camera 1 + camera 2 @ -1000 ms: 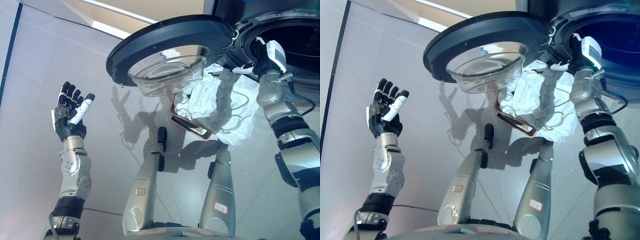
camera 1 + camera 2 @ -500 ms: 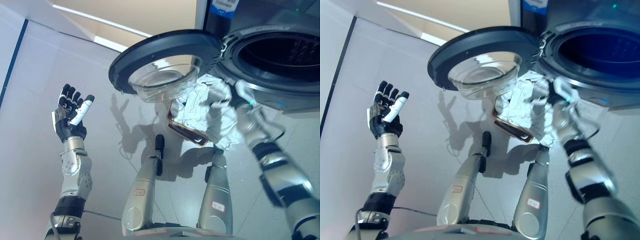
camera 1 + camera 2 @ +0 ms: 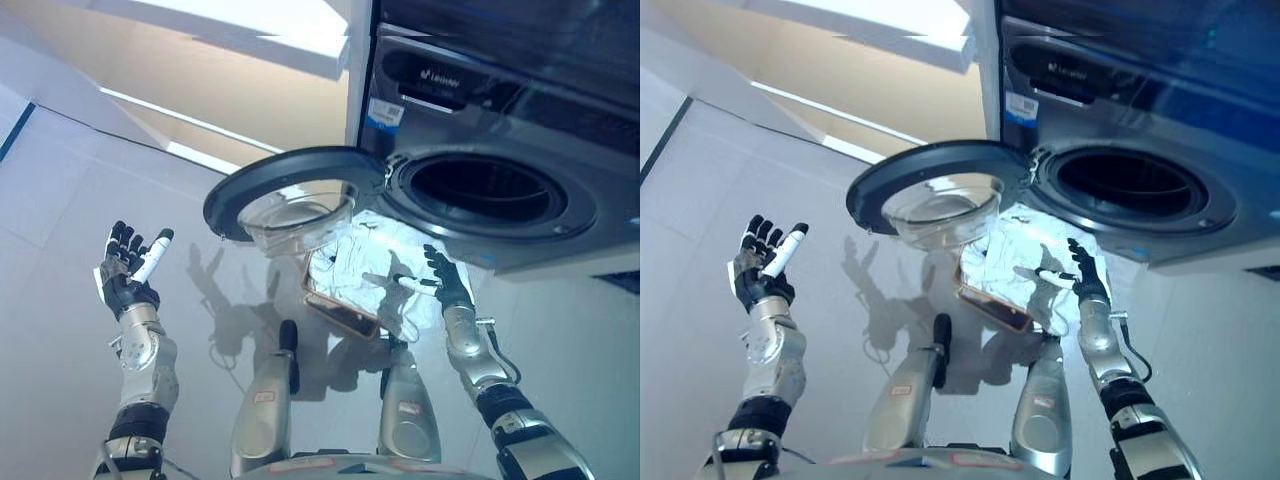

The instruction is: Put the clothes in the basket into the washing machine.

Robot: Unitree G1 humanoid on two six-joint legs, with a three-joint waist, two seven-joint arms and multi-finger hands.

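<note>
**My hands are empty and the clothes are in the basket**

My right hand (image 3: 443, 282) is up in the air, just in front of the washing machine (image 3: 500, 120). Its fingers are spread wide and straight, and it holds nothing. My left hand (image 3: 127, 268) is far off on the other side, raised over the floor (image 3: 60, 250). Its fingers are open too, and it holds nothing.

The round door (image 3: 290, 190) of the machine is swung wide open. The dark hole (image 3: 487, 188) looks ready for clothes. I cannot see if anything is inside it.

The white clothes (image 3: 375, 265) are piled in the basket (image 3: 340, 310), which sits on the floor under the open door and right next to the machine.

Here is what I think could go wrong. The door hangs over the basket, so my hand may bump it when I reach down. The cloth is soft and loose, so I may grab only a bit, and it could slip out and land on the floor. A hanging piece could also catch on the rim of the hole.
</note>
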